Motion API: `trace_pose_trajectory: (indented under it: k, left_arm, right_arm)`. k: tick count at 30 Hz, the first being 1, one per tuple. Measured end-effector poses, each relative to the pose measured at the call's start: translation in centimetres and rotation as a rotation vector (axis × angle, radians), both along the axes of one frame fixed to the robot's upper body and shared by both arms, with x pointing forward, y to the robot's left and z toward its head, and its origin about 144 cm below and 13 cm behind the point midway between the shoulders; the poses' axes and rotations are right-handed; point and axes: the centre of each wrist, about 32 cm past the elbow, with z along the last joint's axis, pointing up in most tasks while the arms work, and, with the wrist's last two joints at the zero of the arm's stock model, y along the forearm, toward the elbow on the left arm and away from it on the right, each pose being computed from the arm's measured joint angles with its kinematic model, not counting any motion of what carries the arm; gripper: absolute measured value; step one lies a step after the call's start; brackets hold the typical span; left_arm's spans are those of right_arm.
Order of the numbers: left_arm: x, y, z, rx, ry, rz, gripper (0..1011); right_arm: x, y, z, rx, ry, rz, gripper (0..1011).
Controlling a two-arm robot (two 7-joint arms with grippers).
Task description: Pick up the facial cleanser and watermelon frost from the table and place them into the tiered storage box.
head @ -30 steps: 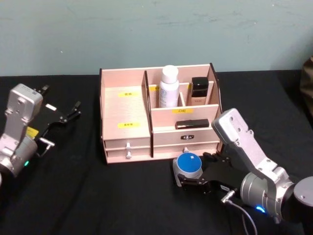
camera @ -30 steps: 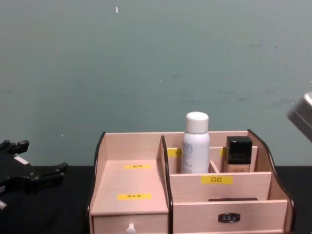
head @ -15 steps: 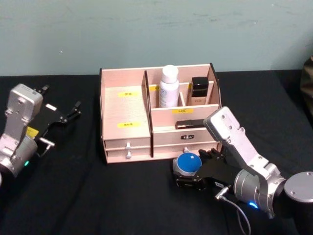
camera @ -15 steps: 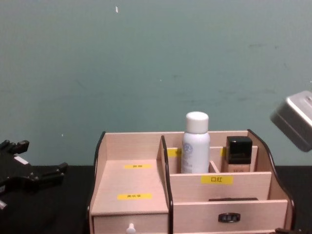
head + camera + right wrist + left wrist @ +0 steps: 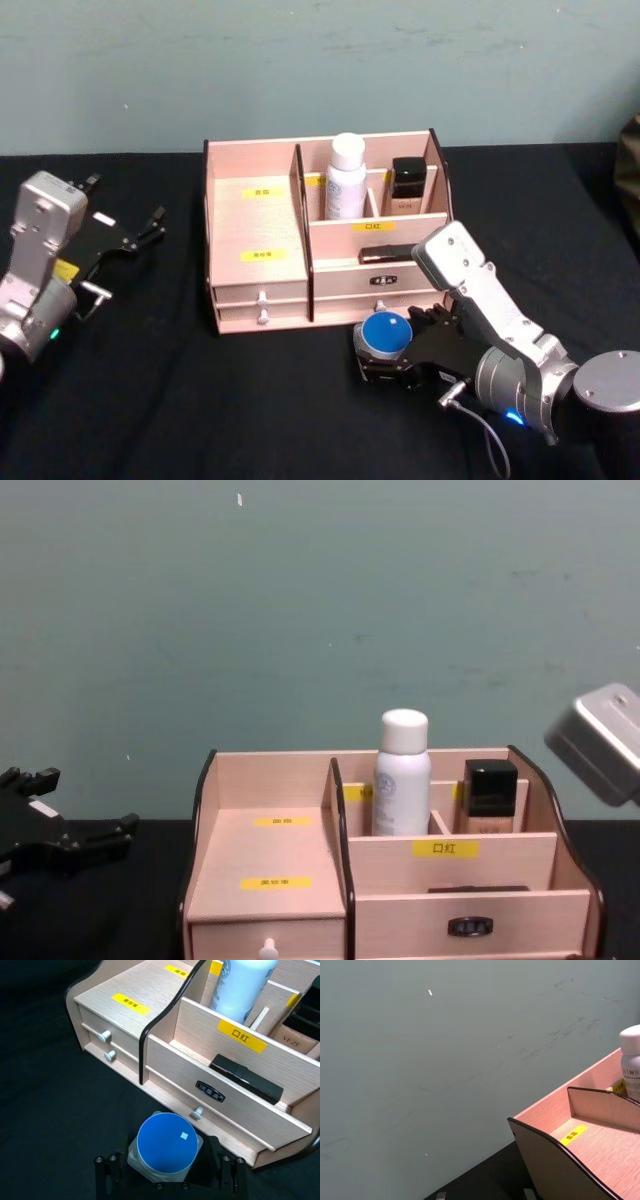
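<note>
Right gripper (image 5: 169,1162) down at the blue-lidded jar (image 5: 385,334), in front of the tiered storage box (image 5: 255,215).
Jar stands upright on the black bench (image 5: 200,400), just ahead of the box's lower right drawer. Right gripper's jaws are spread, one on each side of the jar, with a dark gap visible at both sides. White bottle (image 5: 345,190) and dark-capped bottle (image 5: 408,185) stand in the box's rear compartments. Left gripper (image 5: 155,225) hangs off to the box's left, jaws apart, holding nothing.

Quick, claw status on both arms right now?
Left claw: open, holding nothing.
Right claw: open, one finger on either side of the blue-lidded jar, not yet clamped on it.
</note>
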Motion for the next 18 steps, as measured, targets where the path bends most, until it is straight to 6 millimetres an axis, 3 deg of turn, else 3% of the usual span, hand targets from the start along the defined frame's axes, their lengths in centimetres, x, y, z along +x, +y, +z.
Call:
trace_pose_trajectory:
  k: [16, 18]
  left_arm:
    - [0.00, 0.00, 0.00, 0.000, 0.000, 0.000, 1001]
    - [0.00, 0.00, 0.00, 0.000, 0.000, 0.000, 1001]
  right_arm:
    - [0.20, 0.02, -0.18, -0.008, -0.011, 0.002, 1000]
    - [0.20, 0.02, -0.18, -0.008, -0.011, 0.001, 959]
